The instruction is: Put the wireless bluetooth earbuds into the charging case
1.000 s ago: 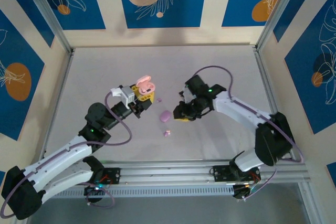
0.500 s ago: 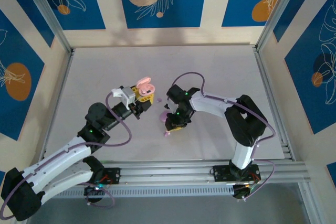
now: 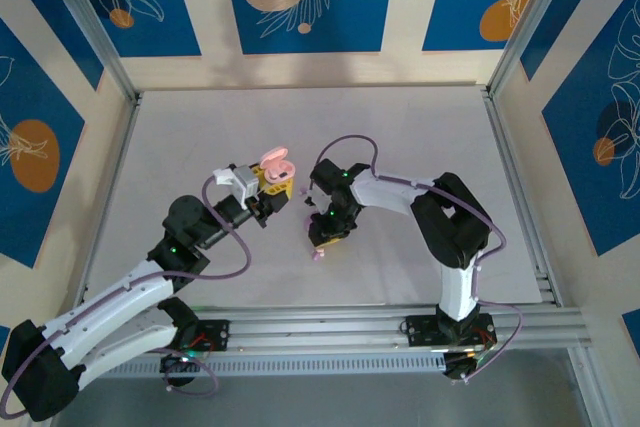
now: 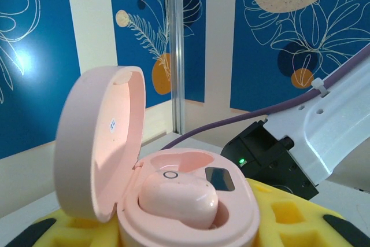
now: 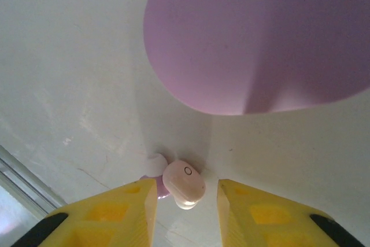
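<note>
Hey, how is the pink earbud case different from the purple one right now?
The pink case is held up in the left gripper; the purple case lies on the table. The pink case's lid stands open with an earbud seated inside; the purple case looks shut. Both are smooth, rounded pastel shells.

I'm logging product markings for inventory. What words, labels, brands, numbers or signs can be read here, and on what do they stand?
No word or number is legible.
Sticker inside the lid of the pink charging case: too small to read.
Ring mark, no text: on the seated earbud and on the loose earbud.
</note>
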Controlling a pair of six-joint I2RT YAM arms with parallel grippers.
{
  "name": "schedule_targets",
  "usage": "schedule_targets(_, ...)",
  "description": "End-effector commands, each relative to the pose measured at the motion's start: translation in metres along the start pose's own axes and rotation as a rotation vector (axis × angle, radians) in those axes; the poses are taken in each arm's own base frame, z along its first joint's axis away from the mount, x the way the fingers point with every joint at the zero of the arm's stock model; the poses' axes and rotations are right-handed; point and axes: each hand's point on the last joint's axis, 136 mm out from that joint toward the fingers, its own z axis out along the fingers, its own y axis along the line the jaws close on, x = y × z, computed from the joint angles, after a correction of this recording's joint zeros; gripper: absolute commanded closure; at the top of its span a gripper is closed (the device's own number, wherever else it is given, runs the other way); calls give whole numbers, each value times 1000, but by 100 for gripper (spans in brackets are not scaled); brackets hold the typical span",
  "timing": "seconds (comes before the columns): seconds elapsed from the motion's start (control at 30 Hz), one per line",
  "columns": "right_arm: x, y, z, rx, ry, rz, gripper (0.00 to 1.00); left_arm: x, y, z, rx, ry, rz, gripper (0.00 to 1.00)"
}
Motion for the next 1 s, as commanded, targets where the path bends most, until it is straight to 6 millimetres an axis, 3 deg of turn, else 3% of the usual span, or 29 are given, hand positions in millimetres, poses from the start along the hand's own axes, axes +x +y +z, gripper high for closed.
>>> schedule_targets(0.0, -1, 7, -1, -27, 17, -26, 65, -13, -1, 1, -4, -37, 17, 77)
schedule_targets(0.63, 5, 5, 11, 12, 66, -52, 64, -10, 0, 5, -5, -33, 7, 77)
schedule_targets(0.97, 5, -16, 9, 125, 50, -3, 69, -12, 0, 4, -5, -37, 7, 77)
